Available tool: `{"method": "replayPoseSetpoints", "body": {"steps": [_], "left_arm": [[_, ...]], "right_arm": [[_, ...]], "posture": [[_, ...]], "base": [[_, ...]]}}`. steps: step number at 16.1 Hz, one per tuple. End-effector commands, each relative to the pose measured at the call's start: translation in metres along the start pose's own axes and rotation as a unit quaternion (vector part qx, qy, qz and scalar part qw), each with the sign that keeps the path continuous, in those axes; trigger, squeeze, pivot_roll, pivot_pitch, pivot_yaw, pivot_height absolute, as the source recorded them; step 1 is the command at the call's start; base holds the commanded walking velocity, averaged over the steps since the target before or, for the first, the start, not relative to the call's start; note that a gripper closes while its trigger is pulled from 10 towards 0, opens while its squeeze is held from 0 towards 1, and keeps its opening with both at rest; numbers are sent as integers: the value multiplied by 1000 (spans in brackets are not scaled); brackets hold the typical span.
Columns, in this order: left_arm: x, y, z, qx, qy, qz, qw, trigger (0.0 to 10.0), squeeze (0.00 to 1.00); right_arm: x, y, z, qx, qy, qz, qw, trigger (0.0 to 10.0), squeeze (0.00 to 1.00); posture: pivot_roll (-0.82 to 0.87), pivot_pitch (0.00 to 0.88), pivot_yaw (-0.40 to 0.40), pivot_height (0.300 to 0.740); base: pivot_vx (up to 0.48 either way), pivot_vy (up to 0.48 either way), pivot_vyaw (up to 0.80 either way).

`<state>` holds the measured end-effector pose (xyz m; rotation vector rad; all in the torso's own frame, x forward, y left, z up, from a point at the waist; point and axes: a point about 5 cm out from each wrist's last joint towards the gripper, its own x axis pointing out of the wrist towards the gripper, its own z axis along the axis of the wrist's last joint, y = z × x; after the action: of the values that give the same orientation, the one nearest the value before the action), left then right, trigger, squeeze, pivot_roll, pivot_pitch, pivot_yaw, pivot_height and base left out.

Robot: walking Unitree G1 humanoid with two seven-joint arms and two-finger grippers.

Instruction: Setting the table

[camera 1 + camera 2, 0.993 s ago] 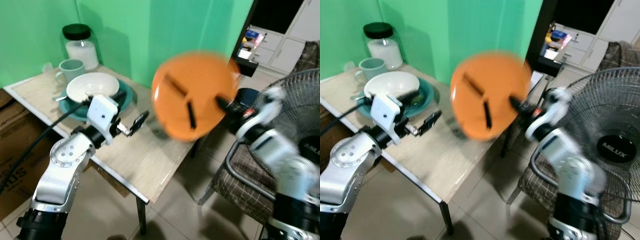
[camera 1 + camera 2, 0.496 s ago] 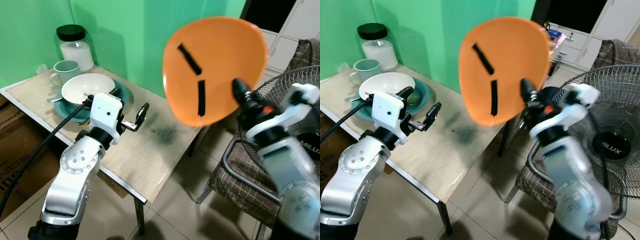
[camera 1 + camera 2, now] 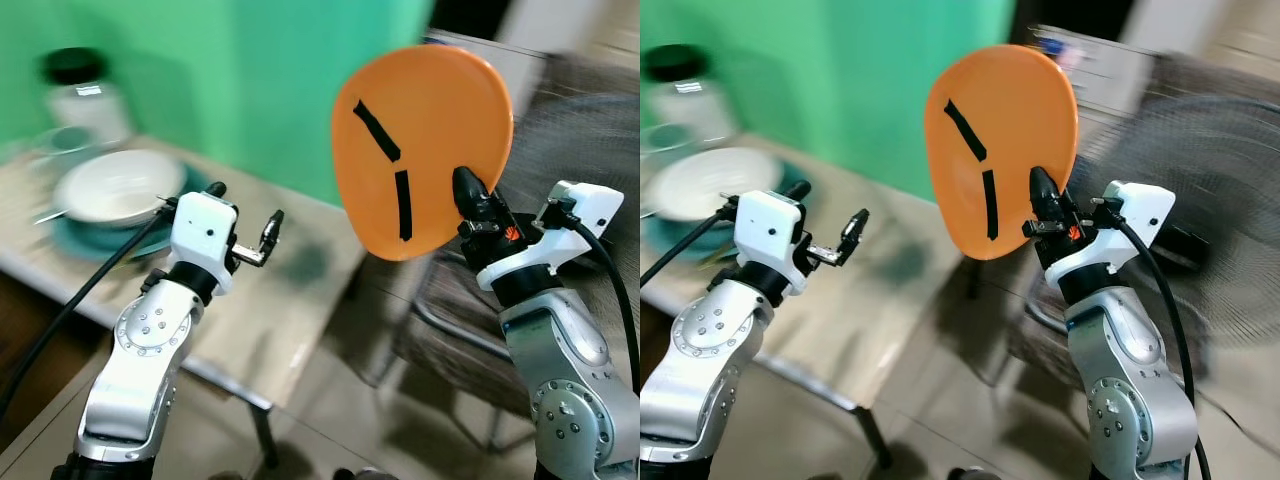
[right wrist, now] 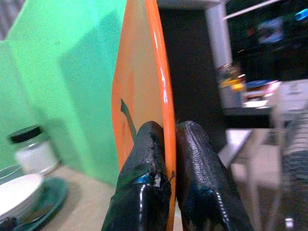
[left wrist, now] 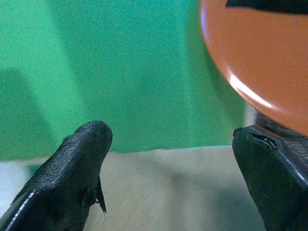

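An orange plate (image 3: 420,150) with two black tape strips stands upright in the air, to the right of the table. My right gripper (image 3: 470,195) is shut on its lower rim, one finger on each face (image 4: 149,144). My left gripper (image 3: 245,208) hovers open over the wooden table (image 3: 300,300) with nothing between its fingers (image 5: 82,149); the orange plate (image 5: 260,57) hangs just beyond it. At the table's far left a white bowl (image 3: 115,185) rests on a teal plate (image 3: 70,240).
A black-lidded glass jar (image 3: 80,90) stands behind the bowl against the green wall. A chair (image 3: 450,310) sits right of the table under the held plate, and a fan (image 3: 1200,170) blurs behind my right arm. The table's near half is bare.
My right gripper lifted the orange plate from beside the table to upright and higher. The left gripper stays open over the table. The whole picture has shifted and blurred, so the camera moved.
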<state>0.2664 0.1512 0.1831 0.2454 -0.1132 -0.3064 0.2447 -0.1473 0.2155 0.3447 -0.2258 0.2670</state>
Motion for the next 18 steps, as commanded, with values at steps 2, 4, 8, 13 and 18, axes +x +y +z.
{"method": "replayPoseSetpoints", "body": {"steps": [2,4,8,13,18], "left_arm": [[2,1,2,8,-5,4,1000,10000,0],[2,1,3,10,-6,5,1000,10000,0],[3,3,2,12,-5,8,1000,10000,0],[5,13,-3,-44,20,52,997,10000,0],[7,16,-4,-26,19,69,997,10000,0]], "right_arm": [[0,7,6,2,-29,22,999,10000,0],[1,8,7,7,-35,27,999,10000,0],[2,10,4,8,-28,40,999,10000,0],[6,4,-8,-41,22,9,999,10000,0],[10,0,-5,-66,2,-16,998,10000,0]], "posture": [[96,0,-78,740],[96,0,-80,740],[98,0,-85,740],[95,0,-85,740],[99,0,-92,740]], "base": [[0,0,-800],[0,0,-800],[0,0,-800],[0,0,-800],[0,0,-800]]}}
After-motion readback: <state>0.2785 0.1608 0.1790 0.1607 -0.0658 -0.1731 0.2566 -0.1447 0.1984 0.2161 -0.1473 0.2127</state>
